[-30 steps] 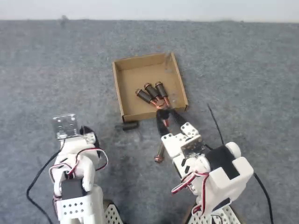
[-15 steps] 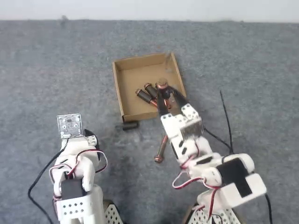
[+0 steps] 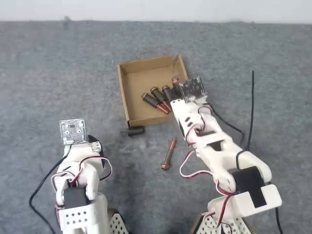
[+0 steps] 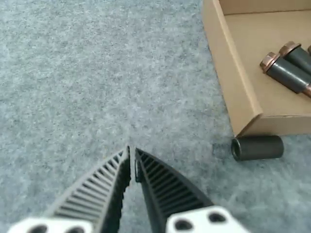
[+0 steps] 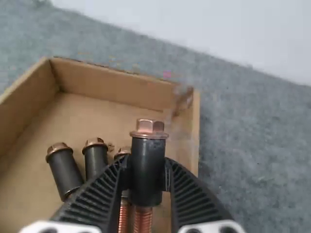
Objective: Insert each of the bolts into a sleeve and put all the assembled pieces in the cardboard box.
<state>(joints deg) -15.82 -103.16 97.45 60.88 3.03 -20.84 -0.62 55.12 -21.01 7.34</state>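
The cardboard box (image 3: 126, 92) holds three sleeved bolts (image 3: 157, 97) lying side by side, also seen from the right wrist (image 5: 77, 165). My right gripper (image 5: 146, 182) is shut on a fourth assembled piece (image 5: 146, 160), a black sleeve with a copper bolt head on top. It hangs over the box's right side, near the wall (image 3: 187, 105). A bare bolt (image 3: 168, 153) lies on the carpet in front of the box. A loose black sleeve (image 3: 136, 131) rests by the box's front wall (image 4: 228, 73). My left gripper (image 4: 132, 151) is shut and empty, short of that sleeve (image 4: 257, 147).
Grey carpet (image 3: 58, 73) stretches around the box on every side. A pale wall (image 5: 218, 29) runs behind the table. A black cable (image 3: 251, 112) trails beside the right arm.
The right arm has stretched forward from the box's front edge to over its interior, carrying the assembled piece. The left wrist dipped slightly at first, then stayed still.
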